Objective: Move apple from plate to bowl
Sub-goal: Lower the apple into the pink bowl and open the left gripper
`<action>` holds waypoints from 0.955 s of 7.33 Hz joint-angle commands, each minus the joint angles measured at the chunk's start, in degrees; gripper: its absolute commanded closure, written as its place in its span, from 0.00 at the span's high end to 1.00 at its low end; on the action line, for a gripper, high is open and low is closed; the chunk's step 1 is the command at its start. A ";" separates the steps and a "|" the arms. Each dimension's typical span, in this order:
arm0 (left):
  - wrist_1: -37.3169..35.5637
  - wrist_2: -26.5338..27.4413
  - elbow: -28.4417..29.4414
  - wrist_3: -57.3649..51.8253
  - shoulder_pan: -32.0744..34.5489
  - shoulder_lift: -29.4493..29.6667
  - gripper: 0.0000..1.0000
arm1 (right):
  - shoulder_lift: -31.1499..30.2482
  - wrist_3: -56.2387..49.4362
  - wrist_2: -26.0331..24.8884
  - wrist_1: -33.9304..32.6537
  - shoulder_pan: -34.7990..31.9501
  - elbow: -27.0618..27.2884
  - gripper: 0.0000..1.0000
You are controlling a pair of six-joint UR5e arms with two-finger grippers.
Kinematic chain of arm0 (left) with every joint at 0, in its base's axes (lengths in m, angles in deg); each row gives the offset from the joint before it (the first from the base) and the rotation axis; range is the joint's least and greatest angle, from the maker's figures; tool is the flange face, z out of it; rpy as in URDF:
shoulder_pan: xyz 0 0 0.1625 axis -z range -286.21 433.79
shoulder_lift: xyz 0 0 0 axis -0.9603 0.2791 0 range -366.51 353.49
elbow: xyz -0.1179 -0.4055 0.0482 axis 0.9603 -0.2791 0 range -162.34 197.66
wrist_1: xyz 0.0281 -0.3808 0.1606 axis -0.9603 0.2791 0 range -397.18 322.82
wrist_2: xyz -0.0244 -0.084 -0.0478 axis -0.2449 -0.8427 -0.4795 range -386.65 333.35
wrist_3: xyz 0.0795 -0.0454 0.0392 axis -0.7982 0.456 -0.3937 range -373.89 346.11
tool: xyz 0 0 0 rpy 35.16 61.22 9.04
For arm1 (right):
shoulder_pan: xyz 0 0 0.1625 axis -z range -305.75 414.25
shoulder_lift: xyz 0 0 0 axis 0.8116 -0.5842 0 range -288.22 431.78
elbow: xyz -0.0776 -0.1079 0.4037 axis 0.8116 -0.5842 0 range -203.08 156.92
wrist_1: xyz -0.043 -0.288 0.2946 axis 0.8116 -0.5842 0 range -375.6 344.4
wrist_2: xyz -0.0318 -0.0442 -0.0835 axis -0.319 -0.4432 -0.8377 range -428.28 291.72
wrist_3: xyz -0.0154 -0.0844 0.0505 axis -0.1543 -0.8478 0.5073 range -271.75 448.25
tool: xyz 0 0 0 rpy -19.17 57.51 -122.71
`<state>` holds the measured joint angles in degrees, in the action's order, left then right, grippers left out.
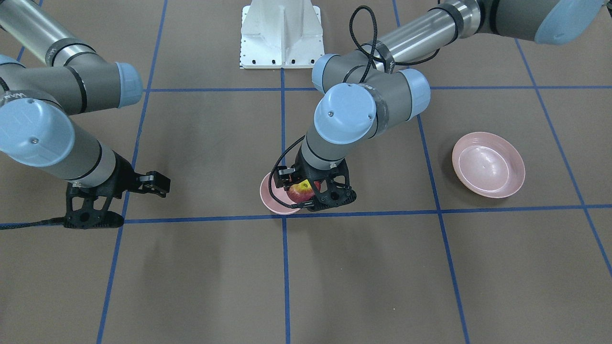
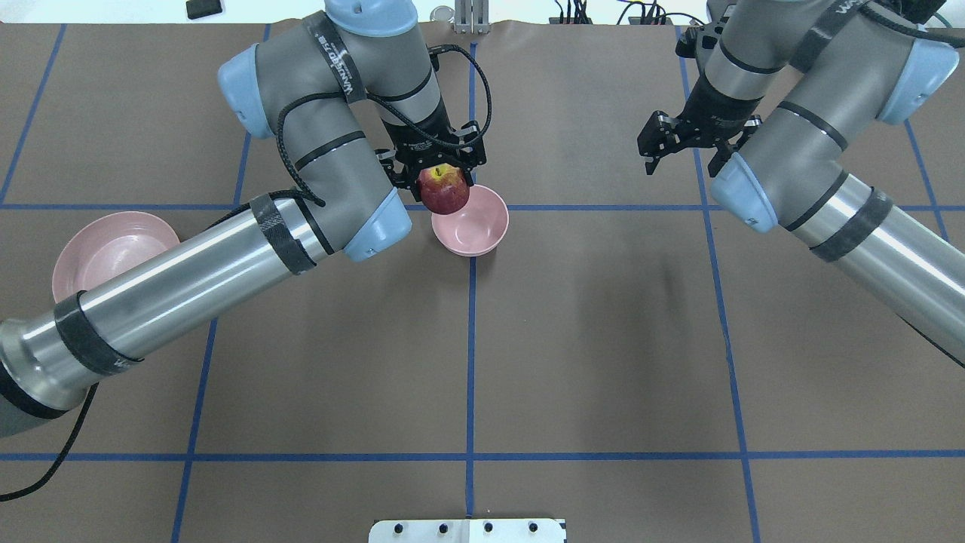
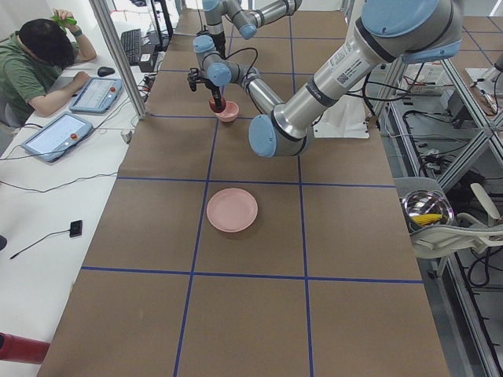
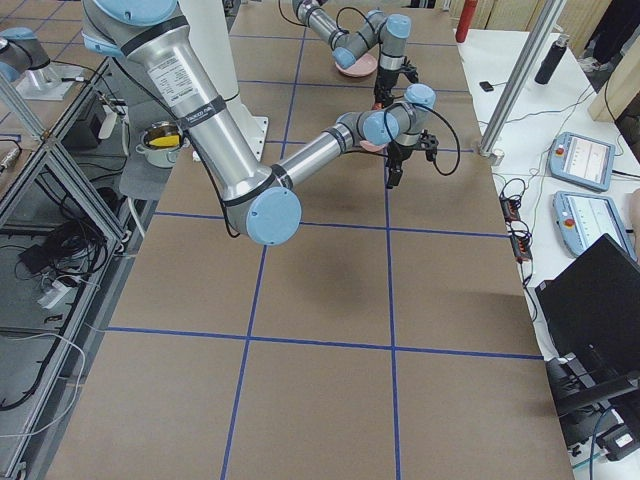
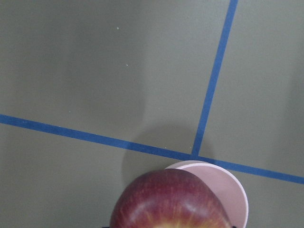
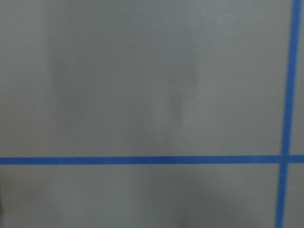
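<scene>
My left gripper [image 2: 436, 167] is shut on the dark-red apple [image 2: 444, 189] and holds it just above the near-left rim of the small deep pink bowl [image 2: 476, 222]. In the front-facing view the apple [image 1: 300, 191] sits between the black fingers over the bowl [image 1: 272, 198]. The left wrist view shows the apple [image 5: 168, 202] at the bottom with the bowl [image 5: 230, 190] behind it. The wide pink plate [image 1: 487, 165] is empty; in the overhead view the plate [image 2: 98, 253] is partly hidden by my left arm. My right gripper [image 2: 690, 151] hangs open and empty over the far right.
Blue tape lines [image 2: 471, 339] cross the brown table. The white robot base [image 1: 281, 36] stands at the table's edge. My left forearm [image 2: 188, 279] lies low across the left half. An operator sits at a side desk [image 3: 47, 63].
</scene>
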<state>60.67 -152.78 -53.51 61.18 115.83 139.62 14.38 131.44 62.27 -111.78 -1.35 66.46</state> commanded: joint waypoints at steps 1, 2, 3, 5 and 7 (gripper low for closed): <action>2.59 2.47 1.64 1.92 -1.95 0.56 0.00 | -2.37 -0.56 -0.29 -0.32 -1.26 2.13 1.00; 3.04 2.55 3.82 2.27 -2.13 2.21 0.00 | -2.55 -0.74 -0.21 -0.32 -1.79 2.13 1.00; 3.13 2.55 6.02 2.28 -2.13 3.80 0.00 | -2.90 -0.83 -0.21 0.11 -1.79 2.30 1.00; 6.46 4.73 8.66 2.37 -3.44 3.81 0.00 | -4.47 -0.65 -0.38 0.12 -1.79 4.05 1.00; 7.09 6.07 9.21 2.45 -4.15 3.73 0.00 | -5.27 -0.74 -3.45 0.20 -1.71 5.64 1.00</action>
<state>67.28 -147.44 -44.79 63.55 112.04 143.37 9.65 130.72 60.46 -111.65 -3.12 71.16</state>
